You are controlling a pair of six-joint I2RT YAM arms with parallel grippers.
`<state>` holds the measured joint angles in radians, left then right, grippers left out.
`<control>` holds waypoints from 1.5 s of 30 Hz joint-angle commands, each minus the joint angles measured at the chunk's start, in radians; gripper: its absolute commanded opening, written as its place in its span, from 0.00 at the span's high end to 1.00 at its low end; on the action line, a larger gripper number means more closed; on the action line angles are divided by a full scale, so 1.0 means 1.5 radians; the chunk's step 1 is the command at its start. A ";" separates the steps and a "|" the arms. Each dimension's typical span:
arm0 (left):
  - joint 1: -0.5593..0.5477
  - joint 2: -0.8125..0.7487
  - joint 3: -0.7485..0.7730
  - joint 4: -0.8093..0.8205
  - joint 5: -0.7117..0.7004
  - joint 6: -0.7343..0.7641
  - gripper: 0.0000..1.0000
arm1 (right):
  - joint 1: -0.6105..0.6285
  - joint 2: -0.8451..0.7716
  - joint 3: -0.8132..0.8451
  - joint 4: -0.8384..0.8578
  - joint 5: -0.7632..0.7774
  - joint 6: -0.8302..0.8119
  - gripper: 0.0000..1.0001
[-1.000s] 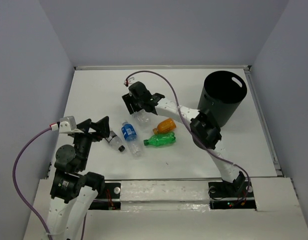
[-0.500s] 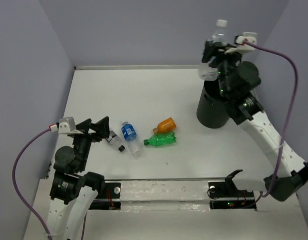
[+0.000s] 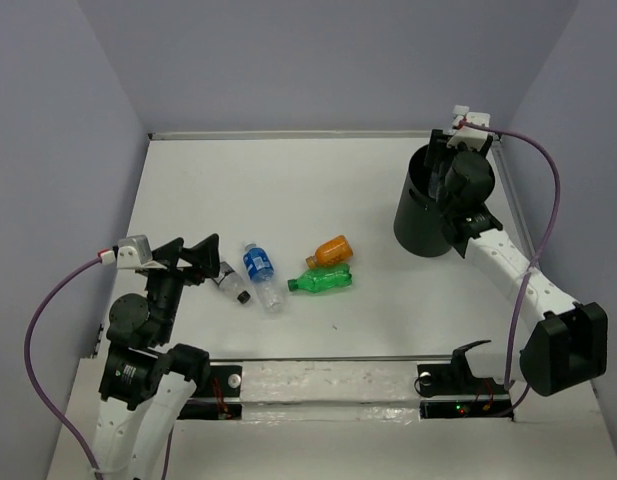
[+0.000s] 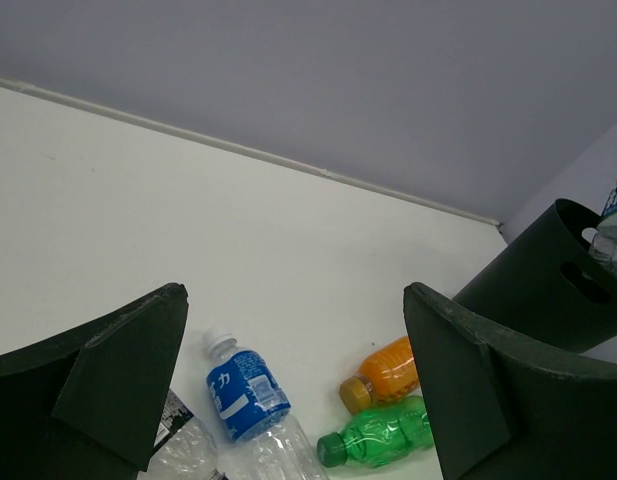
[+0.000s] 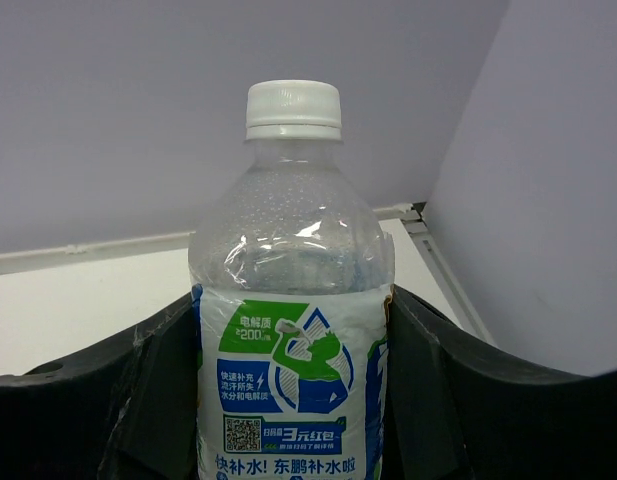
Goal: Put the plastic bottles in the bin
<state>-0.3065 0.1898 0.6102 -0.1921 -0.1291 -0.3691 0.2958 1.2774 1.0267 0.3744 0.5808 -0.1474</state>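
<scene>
Right hand [image 5: 288, 335] with clear blue-label bottle [image 5: 288, 250], lowered from above, now at bin [image 3: 420, 215] rim

An orange bottle [image 3: 333, 248], green bottle [image 3: 321, 281], blue-labelled bottle [image 3: 259, 272] and dark-capped bottle [image 3: 231, 283] lie left of the black bin [image 3: 420, 222]; a 5th bottle [image 5: 288, 300] stands upright at its mouth.

In the top view the bin [image 3: 425, 218] blocks the upper right, the right gripper [image 5: 291, 420] over its mouth clamping a labelled bottle [image 5: 291, 250], four loose bottles [image 3: 260, 270] bunch at lower centre-left just beside the spread left gripper [image 3: 191, 252], and bare table [image 3: 288, 180] lies open at upper left and between bunch and bin.
</scene>
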 commanded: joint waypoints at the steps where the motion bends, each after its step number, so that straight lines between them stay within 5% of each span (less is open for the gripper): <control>1: -0.002 -0.011 0.017 0.028 0.004 0.001 0.01 | -0.002 -0.034 -0.026 0.110 0.036 -0.008 0.48; 4: -0.002 -0.009 0.017 0.027 0.005 0.001 0.01 | -0.002 -0.057 -0.067 0.147 0.030 0.014 0.24; 5: -0.002 -0.009 0.017 0.028 0.004 0.001 0.01 | -0.002 -0.061 -0.067 0.145 0.028 0.017 0.07; 7: -0.002 -0.008 0.017 0.027 0.004 0.001 0.01 | -0.002 -0.068 -0.033 0.091 0.021 0.034 0.00; 13: -0.002 -0.010 0.019 0.023 -0.010 0.004 0.01 | 0.016 -0.086 0.077 -0.092 -0.109 0.096 0.03; 18: 0.008 -0.014 0.025 0.016 -0.037 0.007 0.01 | 0.161 -0.073 0.097 -0.138 -0.149 0.116 0.05; 26: 0.013 -0.002 0.029 0.011 -0.050 0.009 0.01 | 0.377 0.162 0.191 -0.246 -0.255 0.219 0.12; 35: 0.020 -0.017 0.039 0.005 -0.104 0.025 0.01 | 0.475 0.430 0.398 -0.394 -0.256 0.321 0.06; 45: 0.015 -0.026 0.036 0.006 -0.095 0.022 0.01 | 0.495 0.560 0.462 -0.441 -0.293 0.372 0.07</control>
<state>-0.2836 0.1677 0.6312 -0.2161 -0.2665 -0.3500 1.0348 2.0903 1.6619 -0.2451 0.1646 0.3630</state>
